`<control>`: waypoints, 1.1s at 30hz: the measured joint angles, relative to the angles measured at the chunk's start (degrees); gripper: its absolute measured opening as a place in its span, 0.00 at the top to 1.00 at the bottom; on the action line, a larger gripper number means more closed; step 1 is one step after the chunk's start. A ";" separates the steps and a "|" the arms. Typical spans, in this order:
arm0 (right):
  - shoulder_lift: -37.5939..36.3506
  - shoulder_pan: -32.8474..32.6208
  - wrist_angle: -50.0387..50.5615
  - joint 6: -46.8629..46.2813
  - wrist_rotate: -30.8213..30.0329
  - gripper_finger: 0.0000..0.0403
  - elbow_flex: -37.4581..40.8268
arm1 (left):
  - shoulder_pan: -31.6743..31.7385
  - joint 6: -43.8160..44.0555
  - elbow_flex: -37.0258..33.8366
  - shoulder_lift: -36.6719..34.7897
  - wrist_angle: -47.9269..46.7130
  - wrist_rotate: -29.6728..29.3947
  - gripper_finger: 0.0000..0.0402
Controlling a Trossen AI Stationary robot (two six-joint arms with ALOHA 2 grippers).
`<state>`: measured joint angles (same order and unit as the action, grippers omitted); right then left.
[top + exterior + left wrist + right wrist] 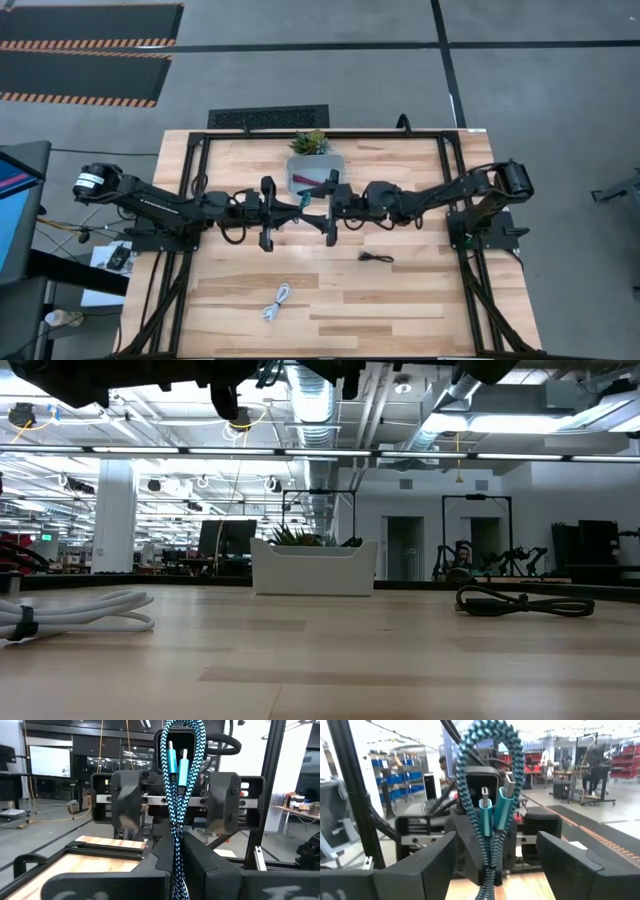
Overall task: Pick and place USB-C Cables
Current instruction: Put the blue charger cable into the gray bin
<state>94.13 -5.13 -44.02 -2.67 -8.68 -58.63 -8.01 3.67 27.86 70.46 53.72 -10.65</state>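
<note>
A teal braided USB-C cable (178, 795), folded into a bundle, is held up over the table's middle, where my two grippers meet. My left gripper (178, 857) is shut on it. My right gripper (495, 870) is open, with one finger on each side of the bundle and apart from it. In the high view the teal cable (304, 203) shows between the two. A dark red cable (329, 178) lies in the clear bin (300, 165). A black cable (375, 258) and a white cable (277, 301) lie flat on the table. My left gripper pinches the bundle's doubled strands (177, 842) between its two fingers, below the two teal plugs (177, 767). The fingers come level from the table's left and lie across the bundle. The bundle stands upright, loop end (180, 727) up, lifted clear of the table.
A small green potted plant (310, 142) stands just behind the bin at the far middle. In the low view the white cable (70, 615) lies near left, the black cable (525, 602) right, the bin (315, 567) behind. A black frame (190, 180) borders the table.
</note>
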 joint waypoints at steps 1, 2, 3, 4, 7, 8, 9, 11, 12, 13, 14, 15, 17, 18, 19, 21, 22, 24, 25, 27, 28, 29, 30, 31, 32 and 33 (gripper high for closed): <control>0.00 0.05 0.93 -0.08 -0.01 0.29 -0.28 | 0.00 0.04 0.00 0.00 -0.01 -0.01 0.99; 0.00 0.12 1.65 -0.17 -0.01 0.30 -0.55 | 0.00 0.05 0.00 0.00 -0.03 -0.02 0.99; 0.00 0.16 1.91 -0.23 -0.01 0.32 -0.57 | 0.00 0.05 0.00 0.00 -0.05 -0.01 0.99; 0.00 0.33 1.91 -0.24 -0.01 0.34 -0.57 | 0.00 0.06 0.00 0.00 -0.02 -0.01 0.99; 0.00 0.40 1.81 -0.29 -0.27 0.42 -0.57 | 0.00 0.12 0.00 0.00 -0.05 0.01 0.99; 0.00 0.42 1.80 -0.29 -0.38 0.46 -0.57 | -0.02 0.12 0.00 0.00 -0.22 0.01 0.99; 0.00 0.42 1.81 -0.29 -0.40 0.51 -0.57 | 0.00 0.12 0.00 0.00 -0.23 0.01 0.99; 0.00 0.42 1.82 -0.31 -0.36 0.62 -0.57 | 0.00 0.21 0.00 0.00 -0.23 -0.07 0.99; 0.00 0.40 1.85 -0.31 -0.40 0.70 -0.57 | 0.01 0.22 0.00 0.00 -0.23 -0.09 0.99; 0.00 0.40 1.89 -0.29 -0.37 0.77 -0.57 | 0.02 0.23 0.00 0.00 -0.23 -0.12 0.99; -0.02 0.38 1.91 -0.29 -0.25 0.85 -0.57 | 0.02 0.23 0.00 0.00 -0.27 -0.18 0.99; -0.03 0.35 1.92 -0.29 -0.25 0.91 -0.57 | 0.02 0.29 0.00 0.00 -0.27 -0.17 0.99; -0.07 0.35 1.93 -0.44 -0.23 0.95 -0.57 | 0.02 0.58 0.00 0.00 -0.23 -0.27 0.99; -0.08 0.35 1.96 -0.81 -0.25 0.95 -0.57 | 0.02 0.63 0.00 0.00 -0.26 -0.31 0.99; -0.07 0.35 2.03 -1.32 -0.27 0.95 -0.57 | 0.01 0.78 0.00 0.00 -0.46 -0.39 0.98; -0.07 0.35 2.36 -2.00 -0.37 0.96 -0.57 | -0.02 2.18 0.03 -0.02 -1.39 -1.05 0.96; -0.07 0.37 2.68 -2.00 -0.42 0.96 -0.57 | -0.02 3.01 0.09 -0.03 -2.23 -1.68 0.94; 0.00 0.42 3.21 -2.04 -0.62 0.96 -0.55 | -0.04 3.76 0.15 -0.04 -4.52 -3.17 0.88; 0.00 0.45 3.43 -2.20 -0.68 0.96 -0.55 | -0.04 3.90 0.15 -0.04 -5.63 -3.31 0.85; -0.08 0.66 3.65 -2.26 -0.66 0.96 -0.55 | -0.29 4.87 0.13 -0.04 -7.29 -3.56 0.78; -0.36 0.83 4.27 -2.38 -0.66 0.97 -0.55 | -0.42 5.48 0.11 -0.04 -8.05 -3.54 0.74; -0.73 0.98 4.86 -2.70 -0.66 0.97 -0.55 | -0.59 6.16 0.09 -0.04 -8.92 -3.53 0.70; -1.18 1.28 5.45 -3.09 -0.61 0.97 -0.55 | -0.73 6.74 0.09 -0.10 -9.97 -3.32 0.66; -1.84 1.62 6.72 -3.36 -0.61 0.97 -0.55 | -0.93 7.38 0.09 -0.37 -11.39 -3.13 0.62; -2.66 2.03 8.42 -3.54 -0.61 0.97 -0.55 | -1.09 8.01 0.10 -0.68 -12.91 -3.16 0.58; -3.56 2.48 10.36 -3.52 -0.60 0.97 -0.55 | -1.24 8.68 0.24 -1.04 -14.86 -3.18 0.55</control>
<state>90.57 -2.65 -33.66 -6.20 -9.28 -59.18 -9.25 12.36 28.10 69.41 38.87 -13.83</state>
